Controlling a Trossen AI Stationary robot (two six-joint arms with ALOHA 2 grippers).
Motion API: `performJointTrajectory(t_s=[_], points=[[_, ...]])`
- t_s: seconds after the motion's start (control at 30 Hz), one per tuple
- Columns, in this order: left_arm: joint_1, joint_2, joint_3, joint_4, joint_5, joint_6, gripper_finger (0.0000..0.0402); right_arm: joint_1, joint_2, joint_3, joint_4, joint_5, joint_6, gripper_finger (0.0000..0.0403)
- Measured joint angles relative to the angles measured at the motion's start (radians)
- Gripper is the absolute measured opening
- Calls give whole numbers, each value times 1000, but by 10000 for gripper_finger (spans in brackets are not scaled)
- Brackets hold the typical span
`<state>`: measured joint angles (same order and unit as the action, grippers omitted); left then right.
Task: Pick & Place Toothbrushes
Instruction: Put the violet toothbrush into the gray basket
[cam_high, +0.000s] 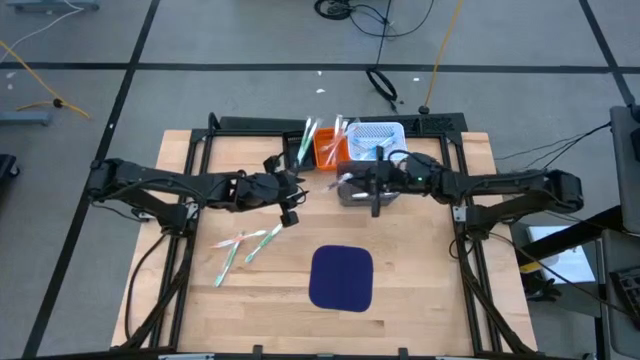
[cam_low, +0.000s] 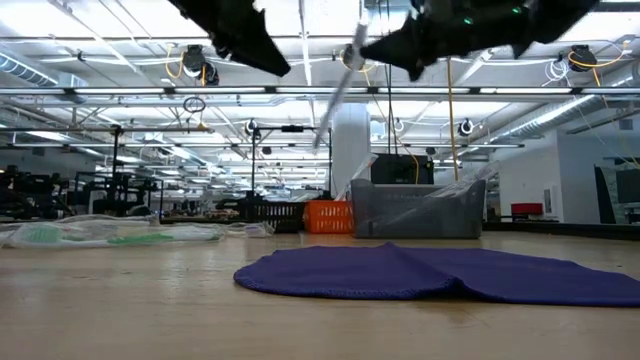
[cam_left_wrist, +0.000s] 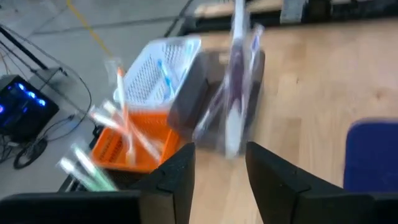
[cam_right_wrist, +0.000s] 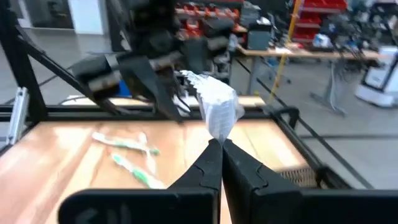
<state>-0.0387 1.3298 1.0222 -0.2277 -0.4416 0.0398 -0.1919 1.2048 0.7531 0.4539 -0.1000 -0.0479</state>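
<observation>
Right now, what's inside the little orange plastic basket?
The orange plastic basket has several wrapped toothbrushes standing tilted in it, orange and white ones, sticking out over its rim. Its bottom is hidden behind them and its walls.

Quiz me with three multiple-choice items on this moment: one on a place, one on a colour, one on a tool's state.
1. Where does the dark blue mat lie?
A. On bare wood, out in the open
B. Inside a basket
C. Draped over an arm

2. What colour is the bin with the upright toothbrushes in it?
A. Red
B. Orange
C. Black

3. How is the right tool?
A. Wide open
B. Shut on nothing
C. Shut on a wrapped toothbrush

Answers: 1 A, the high view shows the mat flat on the table by itself. 2 B, the bin is plainly orange. 3 C, the right wrist view shows the fingers pinched on the wrapper's end.
</observation>
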Motion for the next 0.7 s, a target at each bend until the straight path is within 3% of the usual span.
performJointTrajectory(t_s=[0.1, 0.27, 0.37, 0.6, 0.7], points=[[-1, -11, 0, -43, -5, 2, 145, -14, -82, -85, -8, 31, 32, 1], [6, -7, -1, -179, -9, 3, 145, -18, -205, -214, -9, 168, 44, 1], [16, -9, 0, -247, -11, -32, 145, -18, -251, -280, 57, 186, 70, 0], [38, -8, 0, -339, -11, -101, 145, -19, -276, -412, 179, 308, 89, 0], [46, -8, 0, -341, -7, -102, 145, -19, -274, -450, 250, 312, 114, 0]])
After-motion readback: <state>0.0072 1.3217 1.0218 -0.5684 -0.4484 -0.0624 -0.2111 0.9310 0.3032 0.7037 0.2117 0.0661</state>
